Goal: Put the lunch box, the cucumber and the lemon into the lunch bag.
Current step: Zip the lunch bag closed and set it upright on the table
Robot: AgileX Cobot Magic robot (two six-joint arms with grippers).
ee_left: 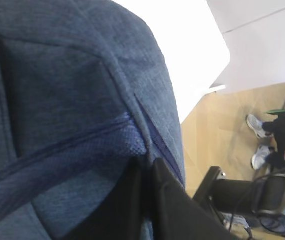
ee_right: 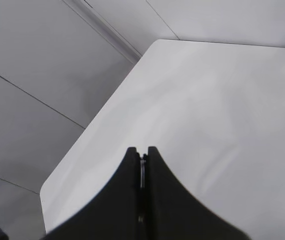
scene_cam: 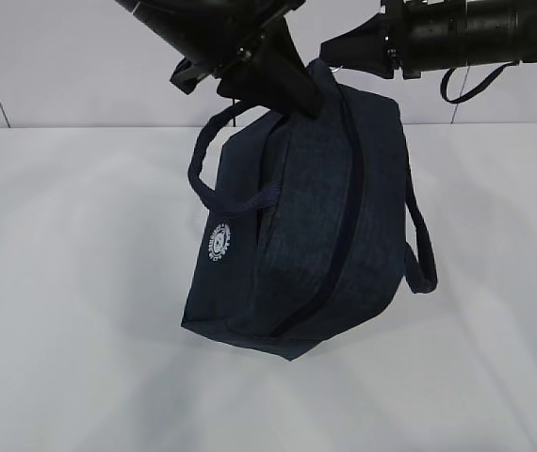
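The navy lunch bag (scene_cam: pixel 316 217) hangs tilted above the white table, its white logo (scene_cam: pixel 219 243) facing left. Its zipper (scene_cam: pixel 339 235) looks closed. My left gripper (scene_cam: pixel 306 99) is shut on the bag's top fabric; the left wrist view shows the pinch (ee_left: pixel 145 162) beside the zipper seam (ee_left: pixel 157 145) of the bag (ee_left: pixel 57 75). My right gripper (scene_cam: pixel 330 49) sits at the bag's top corner. It is shut (ee_right: pixel 141 152) on a thin metal piece that looks like the zipper's ring pull. The lunch box, cucumber and lemon are out of view.
The white table (scene_cam: pixel 80 282) spreads under the bag, with a grey wall behind. In the left wrist view the table's corner ends over a wooden floor, where a seated person (ee_left: pixel 282 135) is.
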